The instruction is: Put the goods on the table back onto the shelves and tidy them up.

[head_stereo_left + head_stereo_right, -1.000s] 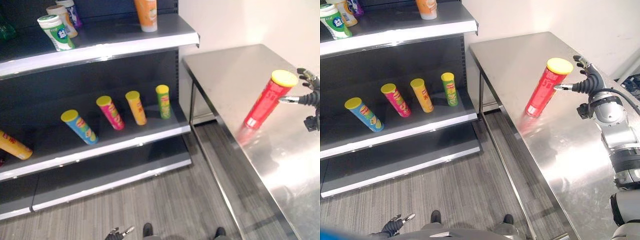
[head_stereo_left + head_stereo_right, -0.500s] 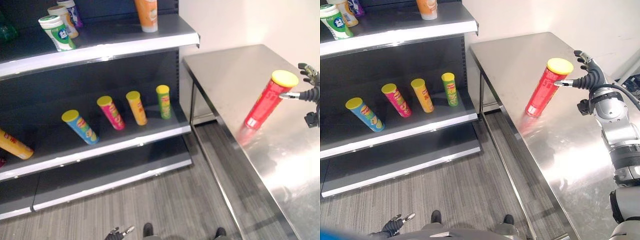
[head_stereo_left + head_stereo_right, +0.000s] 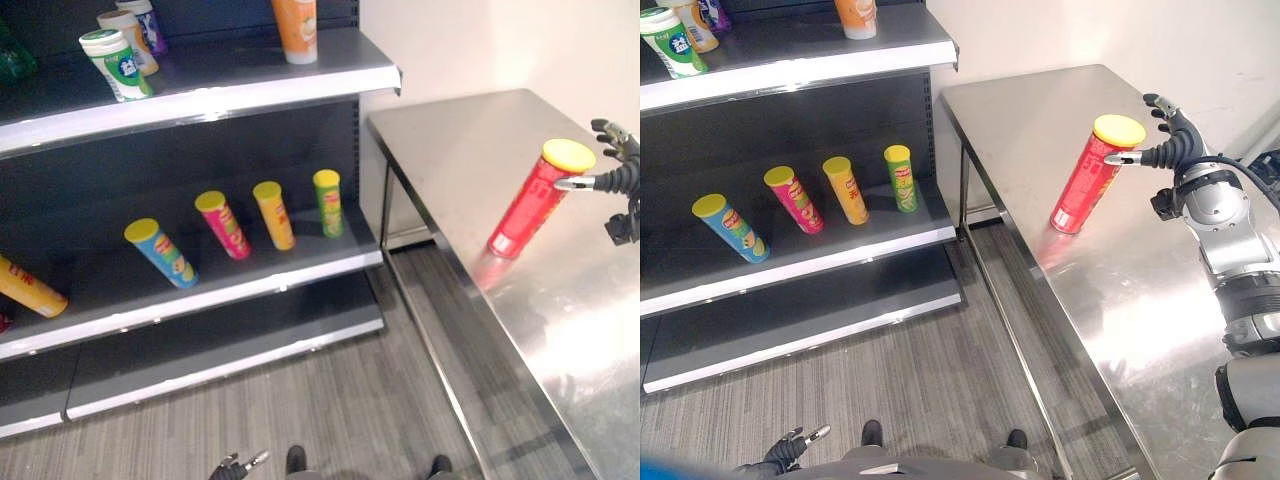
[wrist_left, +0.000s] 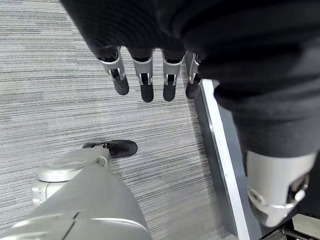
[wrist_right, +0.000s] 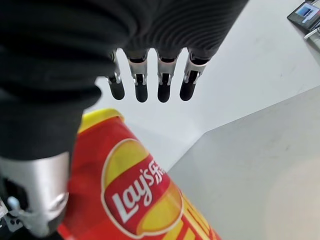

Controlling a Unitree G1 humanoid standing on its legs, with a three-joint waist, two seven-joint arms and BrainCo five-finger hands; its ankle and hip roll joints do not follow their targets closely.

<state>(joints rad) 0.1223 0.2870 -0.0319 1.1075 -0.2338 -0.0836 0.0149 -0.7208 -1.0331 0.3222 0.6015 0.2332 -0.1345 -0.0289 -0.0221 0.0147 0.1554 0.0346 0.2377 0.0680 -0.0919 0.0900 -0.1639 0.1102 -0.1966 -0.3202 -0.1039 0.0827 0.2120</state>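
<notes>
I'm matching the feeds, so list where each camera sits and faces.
Left eye: head, looking down at the shelves, table and red can.
Right eye: same scene, slightly offset; right robot hand open beside the can.
Left wrist: down at the floor past the open left robot hand.
Right wrist: along straight fingers at the can.
Shared: the can.

The left hand (image 4: 150,60) is hanging above the floor (image 4: 50,100), which is showing as grey striped carpet. Its fingers (image 4: 146,80) are pointing down in a relaxed row, holding nothing, and the thumb is standing apart from them. A pale metal edge (image 4: 220,150), possibly the base of a shelf, is running along the floor beside the hand.
</notes>
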